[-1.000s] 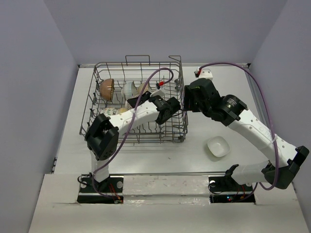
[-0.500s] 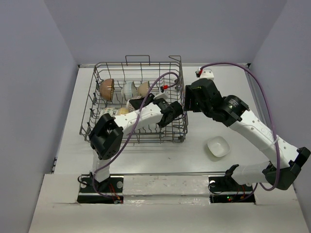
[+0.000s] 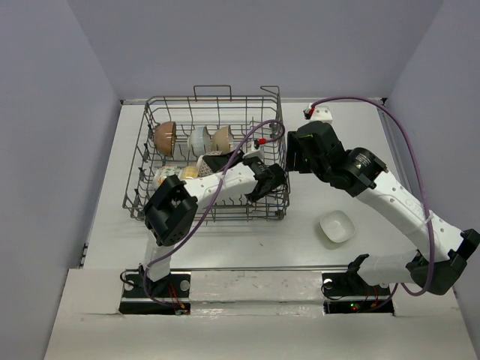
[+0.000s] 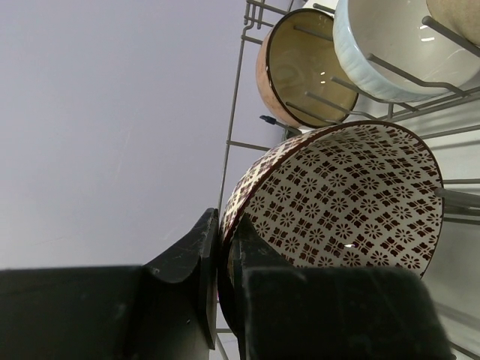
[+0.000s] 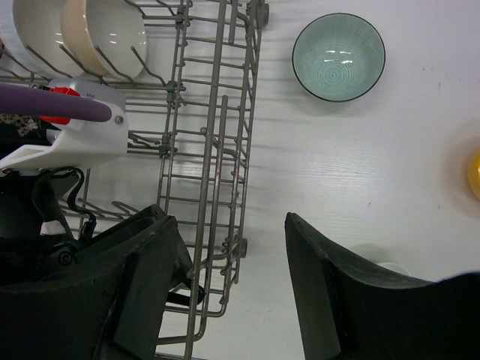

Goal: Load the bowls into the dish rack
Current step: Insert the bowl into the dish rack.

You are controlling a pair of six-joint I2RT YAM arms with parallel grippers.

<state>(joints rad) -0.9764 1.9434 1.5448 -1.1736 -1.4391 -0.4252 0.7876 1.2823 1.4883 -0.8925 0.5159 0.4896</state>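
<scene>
The dish rack (image 3: 150, 127) stands at the left centre of the table. My left gripper (image 4: 223, 232) reaches into it from the right and is shut on the rim of a dark red and white patterned bowl (image 4: 352, 195), which is tilted on its side among the tines. Behind it stand a brown bowl (image 4: 307, 67) and a pale ribbed bowl (image 4: 390, 45). From above, the left gripper (image 3: 223, 159) sits mid-rack. My right gripper (image 5: 232, 240) hangs open over the rack's right wall (image 5: 217, 112), holding nothing. A teal bowl (image 5: 338, 57) lies on the table beyond it.
A squarish white bowl (image 3: 336, 226) sits on the table right of the rack. An orange-yellow bowl (image 5: 475, 172) shows at the edge of the right wrist view. More bowls (image 3: 199, 139) stand in the rack's back row. The left arm's purple cable (image 3: 240, 150) arches over the rack.
The left arm's elbow and wrist have shifted right and slightly nearer, carrying the patterned bowl with them. The right arm has barely moved.
</scene>
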